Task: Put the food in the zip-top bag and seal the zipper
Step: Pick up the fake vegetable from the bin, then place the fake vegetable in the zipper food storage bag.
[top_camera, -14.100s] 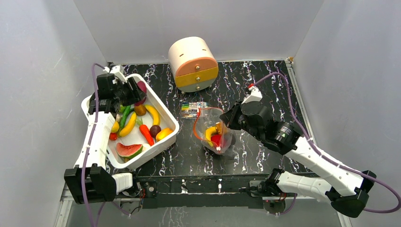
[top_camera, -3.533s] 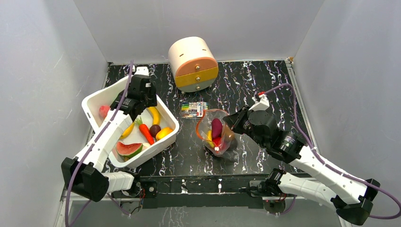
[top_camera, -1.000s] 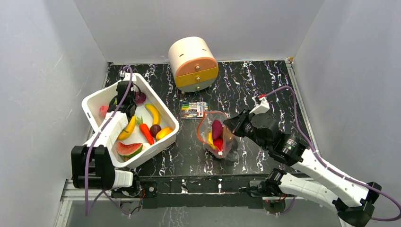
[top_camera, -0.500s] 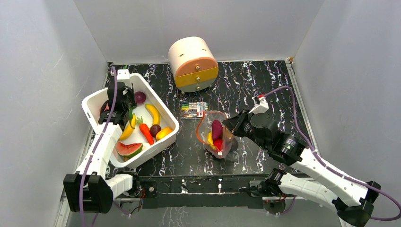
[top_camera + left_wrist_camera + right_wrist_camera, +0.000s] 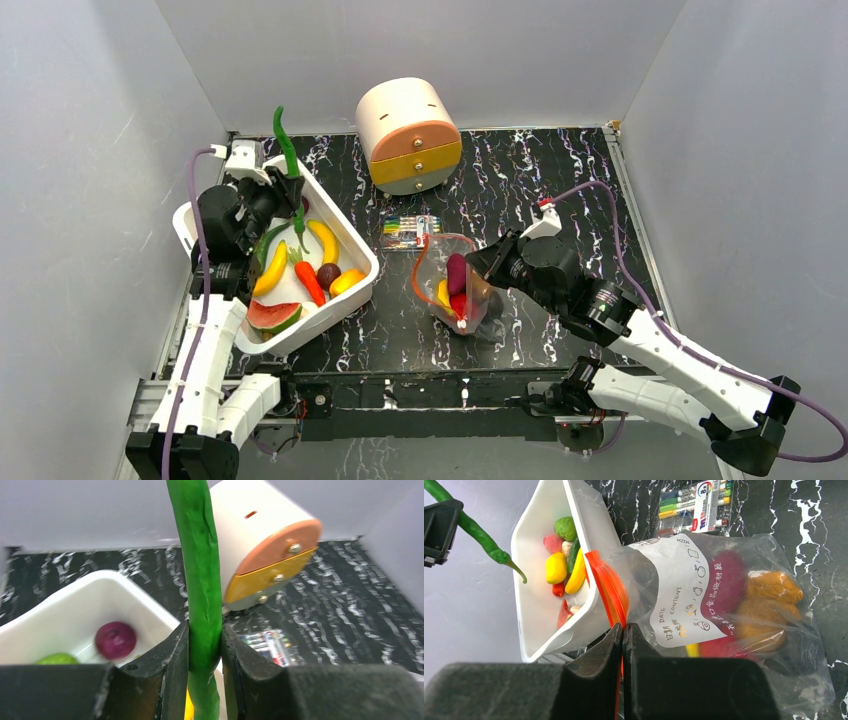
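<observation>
L claw [image 5: 204,642] pinching long green veg [image 5: 195,550] upright over white bin [image 5: 531,615] far left, R claw [image 5: 623,632] clamped on zip-top bag [image 5: 674,605] rim at zipper [image 5: 606,587], bag mid bench [image 5: 560,180], some food inside

A black bench [image 5: 560,190] veined with white marbling carries three things besides the bag. A white rectangular bin [image 5: 330,312] sits at the left, turned at an angle to the bench's edges, one corner pointing toward the middle. At the far middle stands a round cream cabinet [image 5: 408,135] with three small drawers, the upper front orange, the middle yellow, the lower grey, each with a small knob. A flat pack of coloured pens [image 5: 410,231] lies nearer than the cabinet, just right of the bin. Plain grey walls [image 5: 100,100] enclose the bench on three sides.
</observation>
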